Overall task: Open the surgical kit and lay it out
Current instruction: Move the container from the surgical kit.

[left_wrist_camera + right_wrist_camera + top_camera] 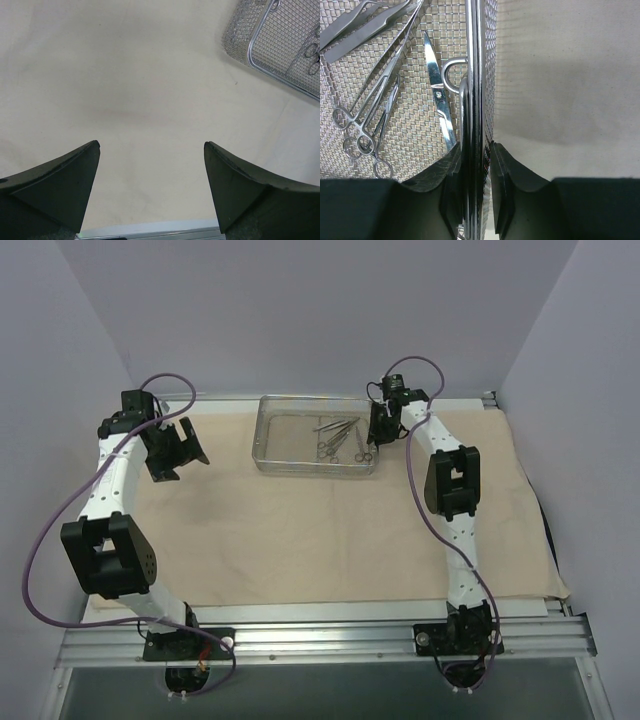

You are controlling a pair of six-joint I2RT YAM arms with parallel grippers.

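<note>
- Top view: beige cloth wrap (300, 540) lies spread flat. The rectangular wire-mesh metal tray (285, 435) sits near its far edge, with the slim metal instruments (338, 438) inside.
- Left wrist: my left gripper (150, 145) is spread wide and empty above bare cloth.
- Right wrist: my right gripper (474, 150) pinches the tray's right wall. I judge the step to be tray placement — next, a steady, level move.

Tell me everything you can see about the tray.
The tray is a shallow rectangular basket of silvery wire mesh with a metal rim. It sits flat on the beige cloth, toward its far edge, with slim metal instruments lying in its right half. The right gripper is shut across its right wall.
</note>
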